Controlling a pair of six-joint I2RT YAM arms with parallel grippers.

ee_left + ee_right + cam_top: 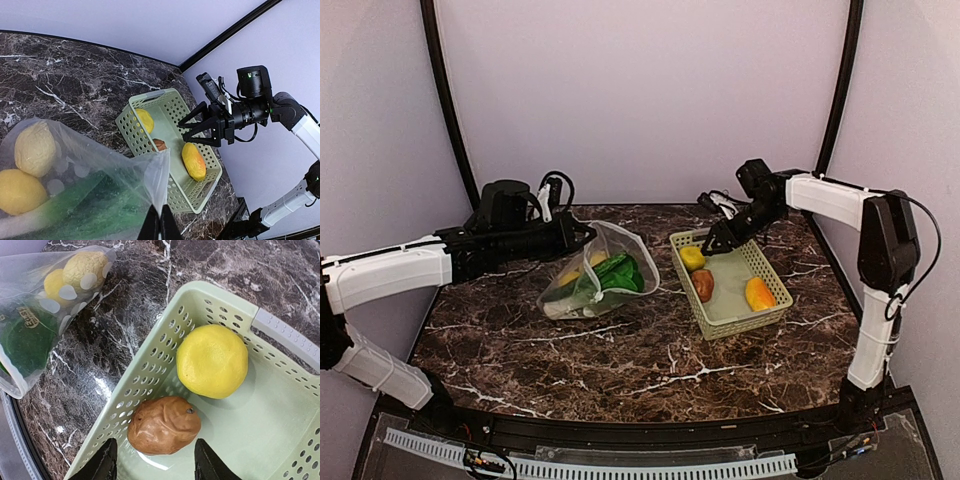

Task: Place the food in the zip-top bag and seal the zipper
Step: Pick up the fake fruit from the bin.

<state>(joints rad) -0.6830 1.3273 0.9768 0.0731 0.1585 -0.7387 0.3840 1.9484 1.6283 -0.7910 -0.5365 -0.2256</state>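
Note:
The clear dotted zip-top bag (605,262) lies left of centre, with my left gripper (584,238) shut on its raised edge (163,167). Inside it are food pieces: green cabbage (616,272), a pale round one (34,149) and a yellow one (19,191). I cannot make out the zipper clearly. My right gripper (712,243) hangs open over the light green basket (745,325). In the right wrist view its fingers straddle the brown piece (164,425), not touching it. A yellow piece (212,361) lies beside that, and an orange one (759,293) sits nearer the front.
The basket stands right of the bag on the dark marble table (620,365), with a narrow strip of table between them. Black frame posts (448,110) rise at both back corners before the pale walls.

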